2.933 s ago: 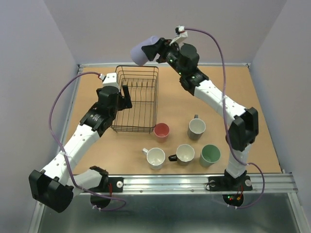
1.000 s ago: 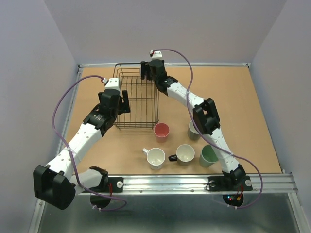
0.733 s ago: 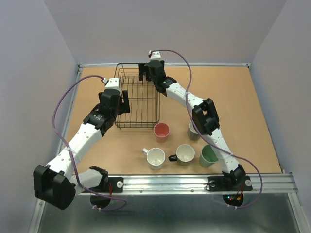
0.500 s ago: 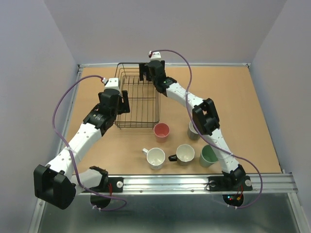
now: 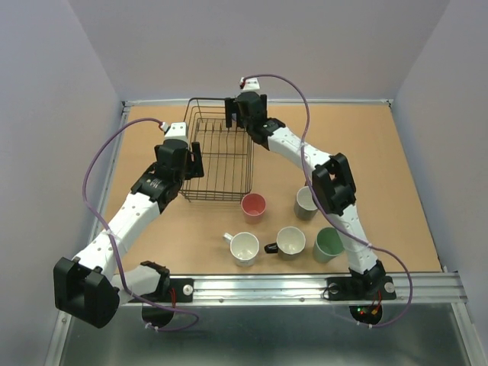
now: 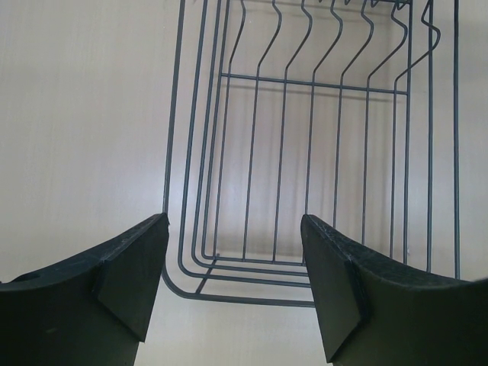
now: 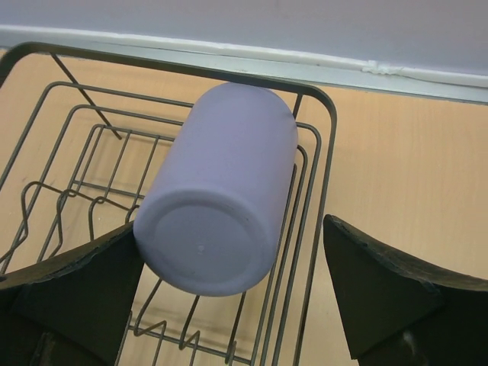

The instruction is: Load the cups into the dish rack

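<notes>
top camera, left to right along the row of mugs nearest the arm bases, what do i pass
white mug → black-handled mug → mint green mug

The bare brown tabletop (image 5: 381,152) at the right and upper right of the top view lies open. The lower middle is crowded by five ceramic mugs with narrow gaps between them: pink (image 5: 253,205), grey (image 5: 307,202), white (image 5: 244,248), black-handled cream (image 5: 290,241) and mint green (image 5: 329,244). The near part of the black wire dish rack (image 5: 217,200) holds no mug, only thin divider wires (image 6: 259,53). A lavender mug (image 7: 217,191) on its side fills the far right corner, between the spread fingers of the right gripper (image 7: 229,225). The left gripper (image 6: 232,221) hangs over the rack's left rim.
</notes>
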### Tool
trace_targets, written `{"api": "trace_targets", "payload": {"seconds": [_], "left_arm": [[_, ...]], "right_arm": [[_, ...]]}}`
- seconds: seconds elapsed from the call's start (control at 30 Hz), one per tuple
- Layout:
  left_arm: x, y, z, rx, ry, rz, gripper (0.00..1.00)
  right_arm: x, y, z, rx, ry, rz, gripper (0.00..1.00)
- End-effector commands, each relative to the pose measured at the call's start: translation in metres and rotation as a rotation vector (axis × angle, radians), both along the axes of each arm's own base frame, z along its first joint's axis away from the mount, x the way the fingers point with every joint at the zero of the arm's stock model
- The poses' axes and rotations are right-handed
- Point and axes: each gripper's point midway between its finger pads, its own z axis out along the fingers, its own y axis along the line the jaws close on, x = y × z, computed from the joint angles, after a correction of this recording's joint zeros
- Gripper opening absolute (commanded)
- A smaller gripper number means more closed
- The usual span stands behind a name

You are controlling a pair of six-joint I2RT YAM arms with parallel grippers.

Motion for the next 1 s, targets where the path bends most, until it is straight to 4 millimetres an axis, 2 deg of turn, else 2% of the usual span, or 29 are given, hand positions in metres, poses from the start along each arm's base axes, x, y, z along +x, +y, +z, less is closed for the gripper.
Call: {"api": "trace_targets", "payload": {"seconds": [0.0,0.07,0.1,0.17,0.2,0.23,0.3,0.33,0.37,0.4,0.43,0.47,0.5,0.53,0.57,0.63,0.67,0.73,0.77,0.8,0.83,0.97], "left_arm": [[0.006,0.001,0.008,-0.005,-0.041,0.008,0.8],[0.007,0.001,0.007,-0.002,-0.039,0.011,0.8],[0.007,0.001,0.007,0.0,-0.038,0.012,0.8],[0.007,0.001,0.006,0.001,-0.035,0.012,0.8],[0.007,0.002,0.006,0.002,-0.037,0.013,0.8],[0.007,0.001,0.007,-0.001,-0.039,0.01,0.8],[0.006,-0.003,0.009,-0.015,-0.042,-0.011,0.8],[0.006,-0.006,0.01,-0.023,-0.047,-0.029,0.8],[0.005,-0.012,0.012,-0.039,-0.057,-0.062,0.8],[0.004,-0.017,0.013,-0.052,-0.061,-0.088,0.8],[0.003,-0.021,0.015,-0.061,-0.067,-0.11,0.8],[0.003,-0.025,0.015,-0.069,-0.069,-0.133,0.8],[0.002,-0.029,0.015,-0.076,-0.068,-0.151,0.8],[0.002,-0.033,0.013,-0.076,-0.061,-0.163,0.8],[0.001,-0.038,0.012,-0.079,-0.057,-0.183,0.8],[-0.002,-0.048,0.011,-0.088,-0.048,-0.223,0.79],[-0.007,-0.064,0.011,-0.087,-0.042,-0.267,0.77],[-0.013,-0.081,0.011,-0.071,-0.037,-0.305,0.77],[-0.02,-0.097,0.011,-0.058,-0.025,-0.346,0.77],[-0.022,-0.102,0.01,-0.043,-0.023,-0.346,0.77],[-0.023,-0.106,0.005,-0.045,-0.006,-0.342,0.76],[-0.029,-0.113,0.0,-0.067,0.02,-0.335,0.76]], "right_arm": [[-0.011,-0.016,0.065,0.056,-0.071,-0.022,1.0],[-0.015,-0.019,0.066,0.057,-0.067,-0.022,1.0],[-0.019,-0.021,0.081,0.072,-0.083,-0.019,1.0],[-0.025,-0.024,0.089,0.08,-0.085,-0.018,1.0],[-0.03,-0.026,0.083,0.073,-0.071,-0.016,1.0],[-0.037,-0.03,0.099,0.091,-0.085,-0.014,1.0],[-0.051,-0.039,0.109,0.102,-0.085,-0.014,1.0],[-0.052,-0.041,0.097,0.088,-0.064,-0.02,1.0],[-0.061,-0.047,0.116,0.107,-0.084,-0.019,1.0],[-0.068,-0.052,0.118,0.115,-0.082,-0.021,1.0],[-0.075,-0.058,0.106,0.098,-0.057,-0.027,1.0],[-0.086,-0.065,0.125,0.123,-0.08,-0.027,1.0],[-0.092,-0.071,0.127,0.128,-0.08,-0.036,1.0],[-0.101,-0.077,0.112,0.11,-0.051,-0.04,1.0],[-0.112,-0.086,0.132,0.137,-0.08,-0.044,1.0],[-0.126,-0.095,0.137,0.153,-0.083,-0.047,1.0],[-0.138,-0.104,0.14,0.163,-0.088,-0.05,1.0],[-0.152,-0.112,0.142,0.172,-0.087,-0.043,1.0],[-0.159,-0.117,0.129,0.16,-0.066,-0.045,1.0],[-0.164,-0.122,0.133,0.168,-0.073,-0.05,1.0],[-0.173,-0.128,0.145,0.194,-0.096,-0.051,1.0],[-0.195,-0.138,0.142,0.212,-0.092,-0.029,1.0]]}}
